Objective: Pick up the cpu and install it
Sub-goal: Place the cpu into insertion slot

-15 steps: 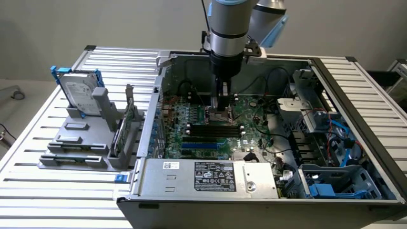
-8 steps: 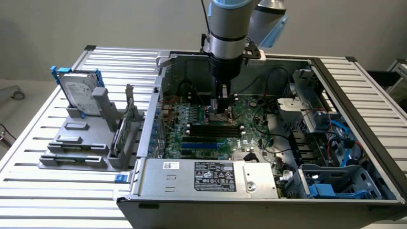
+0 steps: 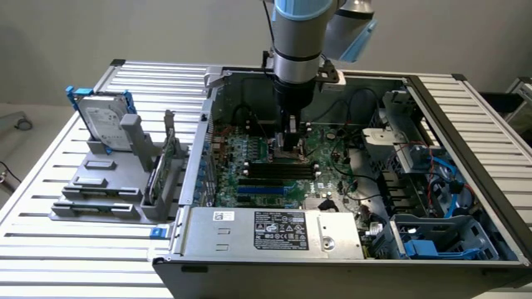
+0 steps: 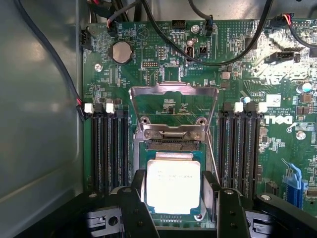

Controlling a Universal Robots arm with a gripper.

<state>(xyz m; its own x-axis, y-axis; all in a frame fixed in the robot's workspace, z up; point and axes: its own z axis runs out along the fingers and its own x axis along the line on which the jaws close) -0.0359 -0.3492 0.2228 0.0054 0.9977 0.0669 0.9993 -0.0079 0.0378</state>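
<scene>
Silvery cpu clamped between fingers of gripper, at open socket on green motherboard

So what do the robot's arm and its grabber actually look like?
The arm is a thick silver-grey tube with pale blue caps and a thin black cable alongside. Its gripper is black and narrow, ending in two blocky black fingers.

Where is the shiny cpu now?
In the wrist view, the cpu lies at the socket, between two banks of memory slots, close to the end effector.
</scene>
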